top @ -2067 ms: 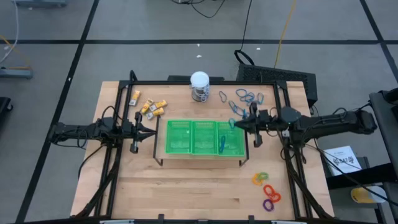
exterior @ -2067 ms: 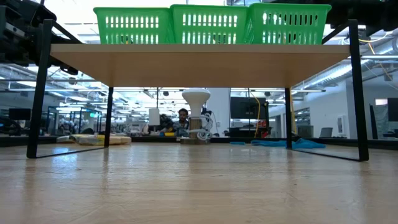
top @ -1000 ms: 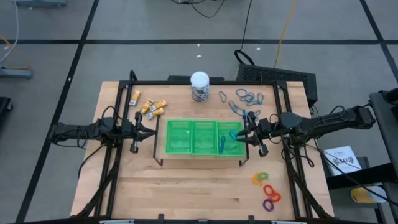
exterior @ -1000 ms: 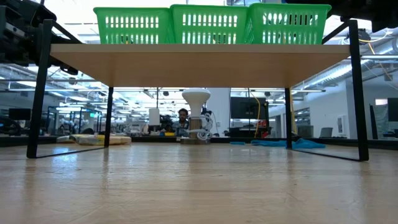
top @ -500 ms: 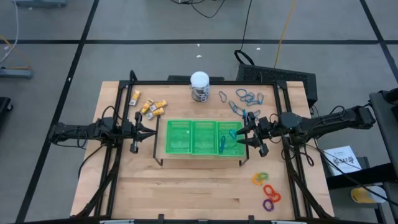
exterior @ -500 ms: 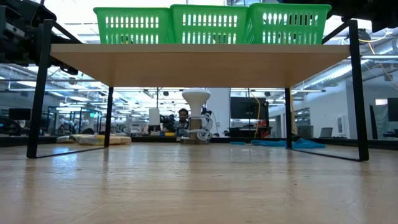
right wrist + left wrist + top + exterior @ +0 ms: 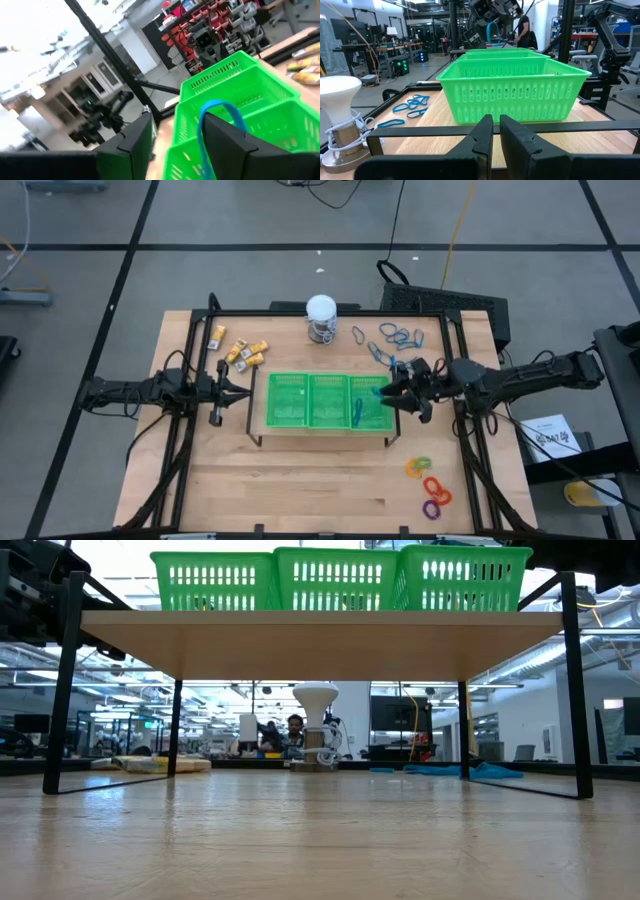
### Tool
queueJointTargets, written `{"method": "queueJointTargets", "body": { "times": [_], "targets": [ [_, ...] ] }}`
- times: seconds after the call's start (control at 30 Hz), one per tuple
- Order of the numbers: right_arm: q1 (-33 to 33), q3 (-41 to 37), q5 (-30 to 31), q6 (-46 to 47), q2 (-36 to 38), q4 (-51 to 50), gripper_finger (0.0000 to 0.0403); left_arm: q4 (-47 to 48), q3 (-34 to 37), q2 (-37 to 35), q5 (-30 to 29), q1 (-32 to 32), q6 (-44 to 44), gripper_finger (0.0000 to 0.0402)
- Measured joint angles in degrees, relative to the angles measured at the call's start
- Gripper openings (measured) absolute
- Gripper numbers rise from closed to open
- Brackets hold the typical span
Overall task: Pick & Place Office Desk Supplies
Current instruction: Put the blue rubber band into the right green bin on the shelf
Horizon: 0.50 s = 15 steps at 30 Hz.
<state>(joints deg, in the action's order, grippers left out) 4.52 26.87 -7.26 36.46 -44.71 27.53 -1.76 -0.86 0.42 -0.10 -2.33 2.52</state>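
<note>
Thin blue loop (image 7: pixel 220 114) is seen between parted jaws of the right gripper (image 7: pixel 392 394).
It hangs over the slotted green plastic tray (image 7: pixel 290 420), 3 o'clock compartment; left gripper (image 7: pixel 243 391) jaws are pressed together at 9 o'clock.

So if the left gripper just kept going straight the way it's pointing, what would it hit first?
Most likely the near end wall of the green tray. The left gripper sits shut and points at it, though the rack's black rail crosses low between them; depth is unclear.

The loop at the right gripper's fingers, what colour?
Blue; the loop shows best in the right wrist view.
</note>
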Motion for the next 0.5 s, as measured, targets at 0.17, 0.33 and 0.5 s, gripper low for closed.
{"method": "queueJointTargets", "body": {
  "times": [0.17,0.33,0.5],
  "targets": [
    [0.0,0.0,-0.2,-1.6,0.0,0.4,0.0171,0.0,0.0,0.0,0.0,0.0,0.0,0.0045],
    [0.9,0.0,-0.2,-14.7,0.0,-1.7,0.017,0.0,0.0,0.0,0.0,0.0,0.0,0.0045],
    [2.3,0.0,-0.2,-26.3,0.0,-4.8,0.017,0.0,0.0,0.0,0.0,0.0,0.0,0.0045]
  ]
}}
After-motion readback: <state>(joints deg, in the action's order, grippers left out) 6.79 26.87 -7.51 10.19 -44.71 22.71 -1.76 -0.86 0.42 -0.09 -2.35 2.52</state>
